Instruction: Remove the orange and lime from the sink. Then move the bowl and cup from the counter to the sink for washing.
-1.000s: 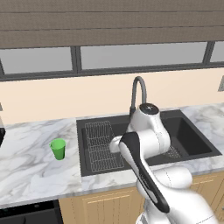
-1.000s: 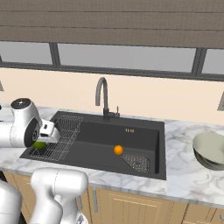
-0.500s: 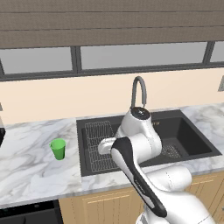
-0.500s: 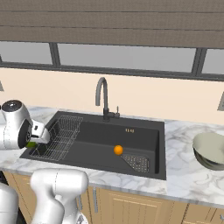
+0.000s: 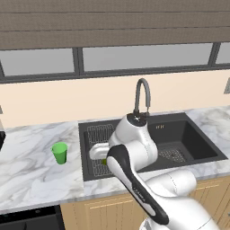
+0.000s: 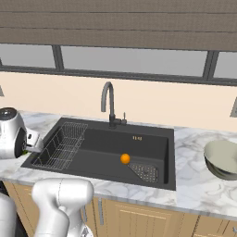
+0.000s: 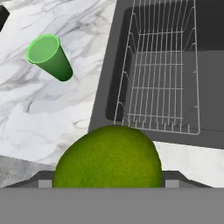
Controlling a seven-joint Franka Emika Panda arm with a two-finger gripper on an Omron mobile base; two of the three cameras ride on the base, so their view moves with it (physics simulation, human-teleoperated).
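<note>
Counter (image 7: 65, 109) w/ cup (image 7: 49, 57) beside sink (image 7: 210, 87), lime (image 7: 107, 157) in claw (image 7: 107, 181).

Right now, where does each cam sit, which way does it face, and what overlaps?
Left base view: behind the arm's left, looking down at the dark grey rectangular sink; white arm lower right.
Right base view: behind the arm's right, same sink; arm lower left; small orange ball-shaped fruit in basin.
Hand view: on the hand, over the counter edge; pincer around the dark green round lime.
Shared: light-green tumbler cup, left and hand views.
</note>
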